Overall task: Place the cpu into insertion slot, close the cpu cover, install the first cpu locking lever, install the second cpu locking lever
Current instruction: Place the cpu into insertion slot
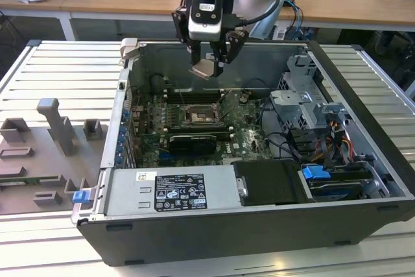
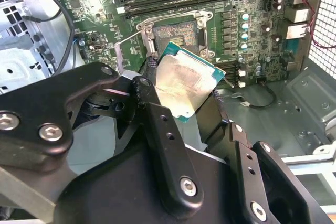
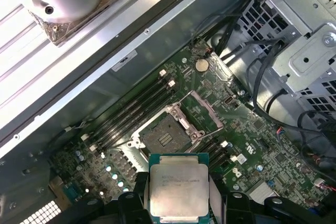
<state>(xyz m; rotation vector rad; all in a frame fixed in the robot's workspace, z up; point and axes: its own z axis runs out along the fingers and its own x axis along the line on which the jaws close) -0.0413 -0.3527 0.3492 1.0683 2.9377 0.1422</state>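
Gripper (image 1: 207,63) clamped on cpu (image 1: 203,70) (tilted), between its fingers, well above bare insertion slot (image 1: 198,114)

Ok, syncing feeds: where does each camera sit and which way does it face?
Exterior view: off the arm, looking down into the computer case; the gripper shows.
First wrist view: on the arm, facing the motherboard; gripper holding the cpu.
Second wrist view: on the arm, facing the insertion slot past the gripper.
Shared: cpu, insertion slot.
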